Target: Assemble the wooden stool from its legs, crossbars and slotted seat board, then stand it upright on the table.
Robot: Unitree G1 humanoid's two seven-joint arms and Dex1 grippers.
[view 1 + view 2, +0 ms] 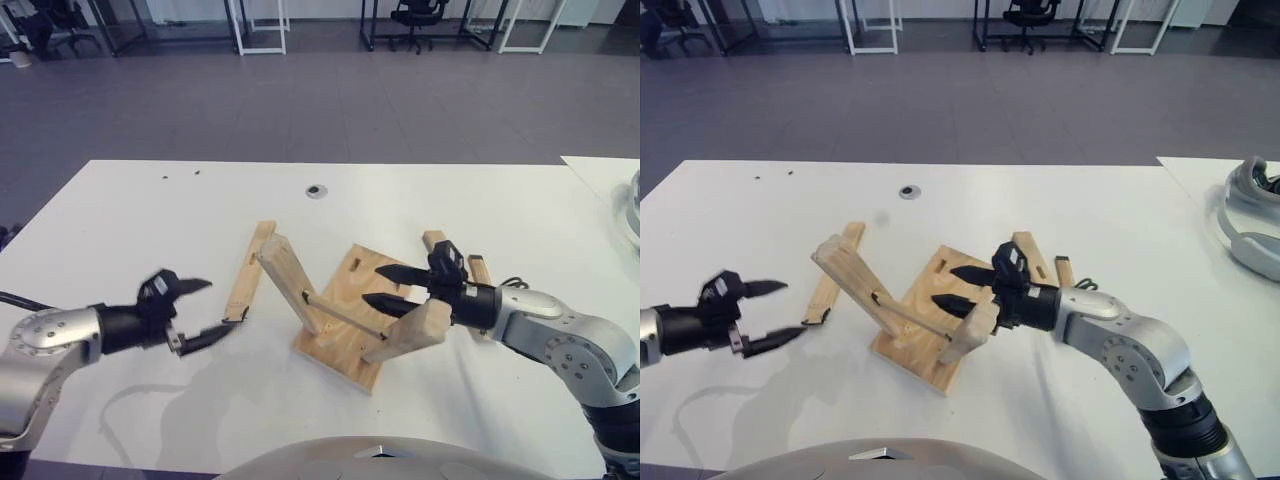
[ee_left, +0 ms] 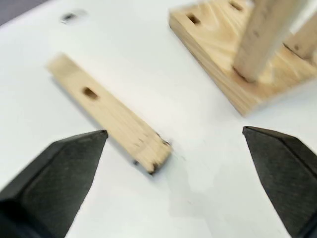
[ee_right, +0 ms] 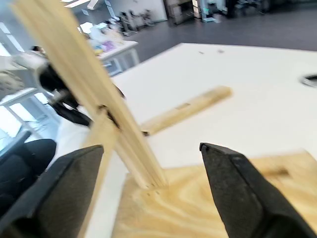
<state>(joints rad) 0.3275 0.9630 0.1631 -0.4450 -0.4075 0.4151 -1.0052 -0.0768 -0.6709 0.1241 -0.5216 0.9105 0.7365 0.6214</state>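
1 loose leg ends near left tool.

head stereo: high, forward-down over table | wrist cams: close, low, share seat board

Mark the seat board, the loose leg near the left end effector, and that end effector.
seat board [image 1: 342, 356]: left eye view, bare near part.
loose leg [image 1: 246, 284]: left eye view, mid-length.
left end effector [image 1: 224, 303]: left eye view, between fingertips.

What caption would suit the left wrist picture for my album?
Left hand open by a loose slotted leg on the white table, near the partly built seat board.
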